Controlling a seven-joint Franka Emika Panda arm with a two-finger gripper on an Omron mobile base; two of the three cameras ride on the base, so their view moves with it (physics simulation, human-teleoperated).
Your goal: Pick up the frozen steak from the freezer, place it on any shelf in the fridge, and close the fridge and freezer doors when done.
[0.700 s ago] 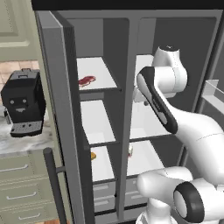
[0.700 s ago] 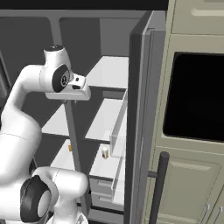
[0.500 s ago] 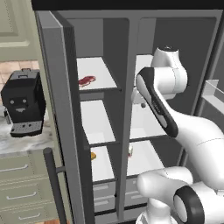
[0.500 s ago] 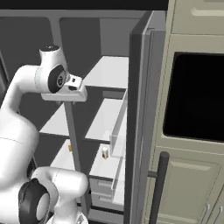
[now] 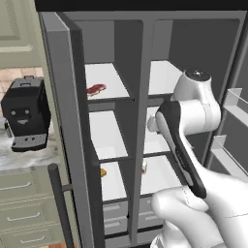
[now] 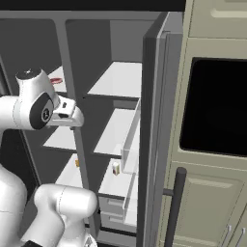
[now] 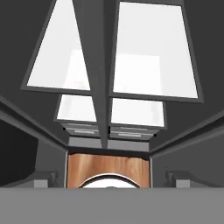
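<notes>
Swinging left since the earlier frame, the arm's gripper [image 6: 72, 115] now sits before the divider, jaws spread and empty. Steak [image 5: 96, 89] lies on the freezer's [image 5: 104, 82] top shelf. Lower down, an orange item [image 5: 102, 172]; the fridge [image 5: 164, 77] holds a white-and-red item [image 6: 116, 168].

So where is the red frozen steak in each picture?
Left base view: the frozen steak lies on the freezer's top white shelf, upper left of centre.
Right base view: a red sliver just right of the arm's top joint.
Hand view: I cannot make it out.
Shared landmark: the grey divider between the compartments.
</notes>
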